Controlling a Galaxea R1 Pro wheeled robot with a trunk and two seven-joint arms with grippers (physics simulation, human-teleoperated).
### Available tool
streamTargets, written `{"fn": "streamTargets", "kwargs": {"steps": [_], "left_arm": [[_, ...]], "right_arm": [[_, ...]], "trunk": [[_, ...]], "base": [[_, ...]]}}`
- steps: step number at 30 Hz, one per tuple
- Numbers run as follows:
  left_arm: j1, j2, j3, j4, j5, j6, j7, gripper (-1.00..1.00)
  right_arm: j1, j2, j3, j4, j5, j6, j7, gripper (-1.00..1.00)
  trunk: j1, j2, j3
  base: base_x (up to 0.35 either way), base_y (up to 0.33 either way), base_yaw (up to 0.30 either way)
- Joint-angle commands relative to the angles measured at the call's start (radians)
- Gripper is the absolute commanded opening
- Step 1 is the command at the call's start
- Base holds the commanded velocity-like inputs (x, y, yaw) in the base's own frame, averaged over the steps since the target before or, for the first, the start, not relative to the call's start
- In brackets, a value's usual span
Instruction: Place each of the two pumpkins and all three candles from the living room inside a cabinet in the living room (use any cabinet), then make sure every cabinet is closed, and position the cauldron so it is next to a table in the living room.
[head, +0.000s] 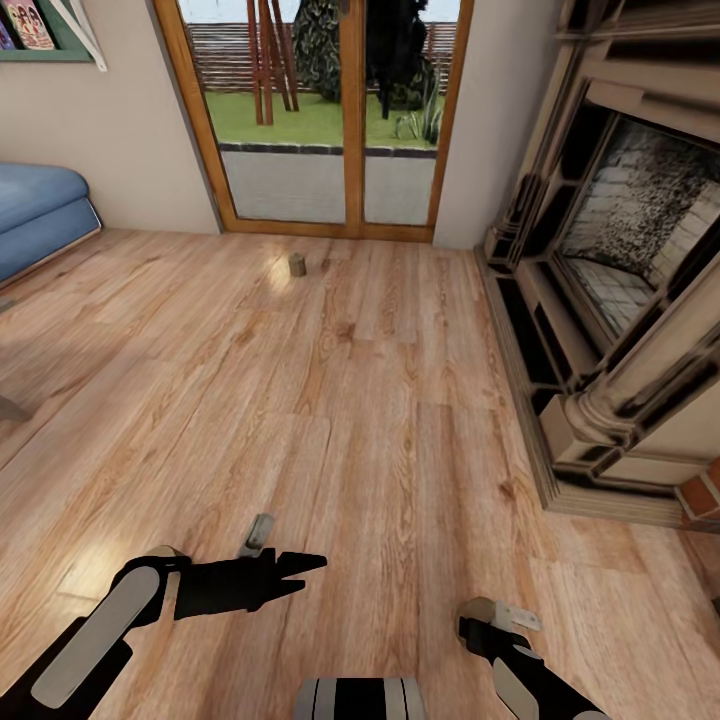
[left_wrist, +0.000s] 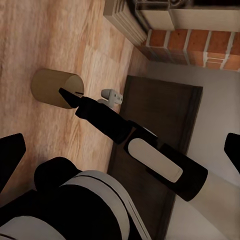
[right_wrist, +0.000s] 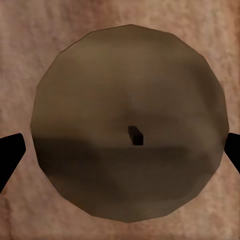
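Candle (right_wrist: 129, 122) sits upright on the wooden floor (head: 380, 400) directly beneath my right gripper (head: 478, 612), whose fingers (right_wrist: 10, 152) stand spread wide on either side of it, not touching. Another candle (head: 297, 264) stands near the glass door (head: 315, 110). Left gripper (head: 305, 570) hovers empty; its fingers are parted.

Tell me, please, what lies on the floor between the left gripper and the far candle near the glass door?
Nothing: in the head view, only bare wooden floor separates the left gripper from that candle.

One candle (head: 297, 264) stands on the floor (head: 380, 420) before the glass door (head: 325, 110) (fireplace (head: 620, 260) to the right).
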Motion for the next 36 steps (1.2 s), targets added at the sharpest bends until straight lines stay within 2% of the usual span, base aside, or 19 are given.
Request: {"fn": "streamTargets", "kwargs": {"steps": [1,18,19,36], "left_arm": [[-0.001,0.001,-0.001,0.0,-0.001,0.001,-0.002,1.0],[-0.001,-0.001,-0.001,0.0,-0.002,0.001,-0.002,1.0],[-0.001,-0.001,-0.001,0.0,-0.002,0.001,-0.002,1.0],[-0.001,-0.001,-0.001,0.0,0.0,0.001,-0.002,1.0]], "right_arm": [[0.0,-0.001,0.009,-0.001,-0.01,-0.001,-0.006,1.0],[0.0,-0.001,0.009,-0.001,-0.008,-0.001,-0.006,1.0],[0.0,-0.001,0.009,-0.001,-0.008,-0.001,-0.006,-1.0],[0.0,-0.001,0.01,-0.001,-0.01,-0.001,-0.006,-1.0]], "trunk": [[0.0,0.0,-0.001],[0.0,0.0,-0.001],[0.0,0.0,-0.001],[0.0,0.0,-0.001]], "base": [[0.0,0.0,0.0],[0.007,0.0,0.0],[0.0,0.0,0.0],[0.0,0.0,0.0]]}}
